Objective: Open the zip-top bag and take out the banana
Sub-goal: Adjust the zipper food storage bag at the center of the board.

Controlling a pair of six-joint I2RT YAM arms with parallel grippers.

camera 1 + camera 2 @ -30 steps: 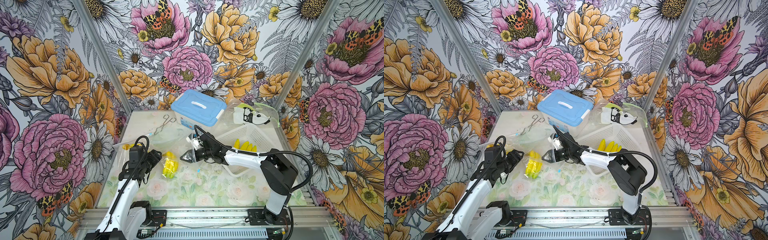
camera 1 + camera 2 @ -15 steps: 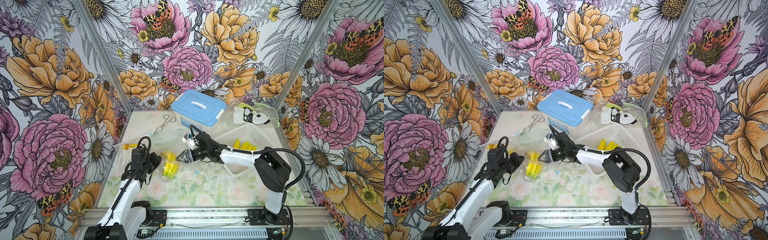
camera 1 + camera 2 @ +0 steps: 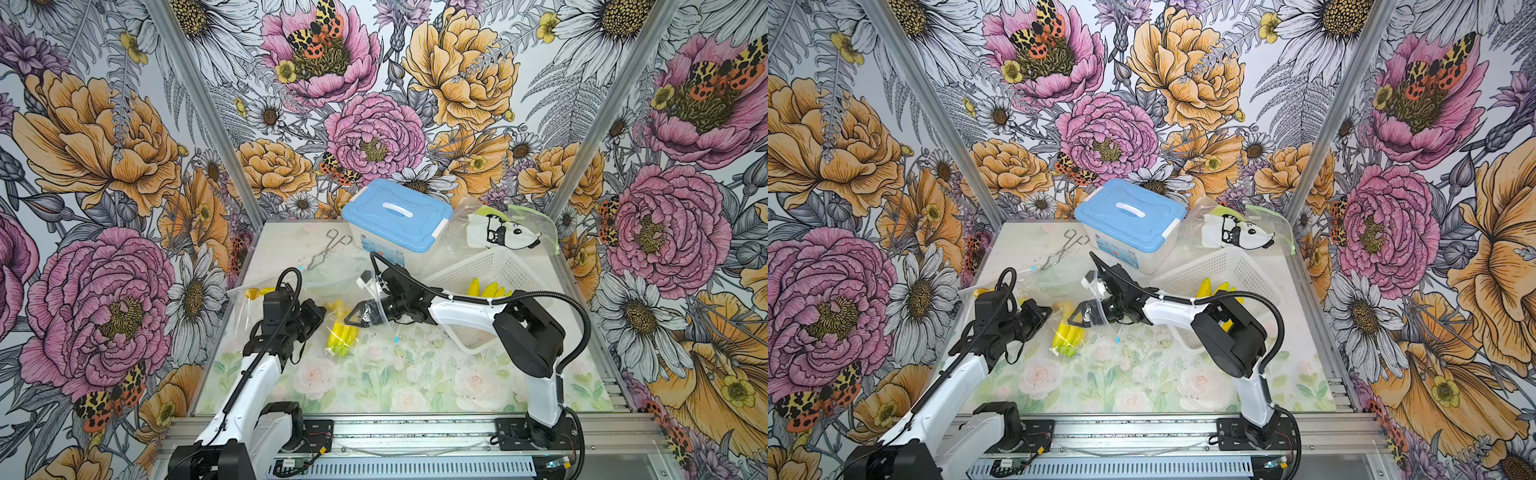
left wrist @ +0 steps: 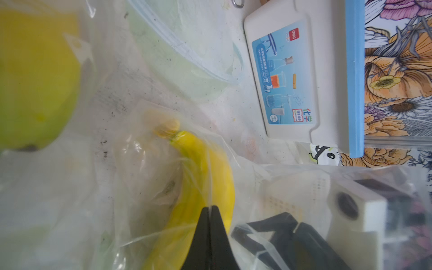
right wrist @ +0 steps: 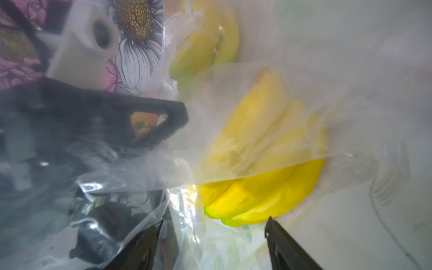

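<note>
Front and centre on the table (image 3: 374, 386), the two arms meet over the work. The left gripper (image 4: 211, 209) has its jaws pressed together. A crease of clear film runs straight out from the tips, so I read that as a pinch on the wall of the zip-top bag (image 4: 131, 182).

Facing it, the right gripper (image 5: 215, 223) comes in with jaws apart. Nothing sits between them, and loose film is draped over one jaw. The banana (image 5: 261, 149), a small yellow bunch, lies on the table just past those tips, inside the bag. Most of it sits under hazy plastic, but its nearest end looks bright and bare, which suggests the mouth is open there.

So this looks like the reach-in, and it wants care:
- The left should hold its pinch firm and a touch high, keeping the mouth taut.
- The right should slide in low through the gap and straddle that bare end.
- It should close only once no film lies between pad and fruit.
- If it catches the draped plastic, the whole bag is likely to come along.
- The pull should run away from the left's pinch.

Further back, a second bag (image 3: 257, 293) with something yellow in it lies beyond the left arm. A white basket (image 3: 469, 266) of more bananas sits behind the right arm, and that's not the target. At the back wall, well apart, are wire tongs (image 3: 328, 249), a blue-lidded box (image 3: 395, 216) and a panda pouch (image 3: 503, 232).
</note>
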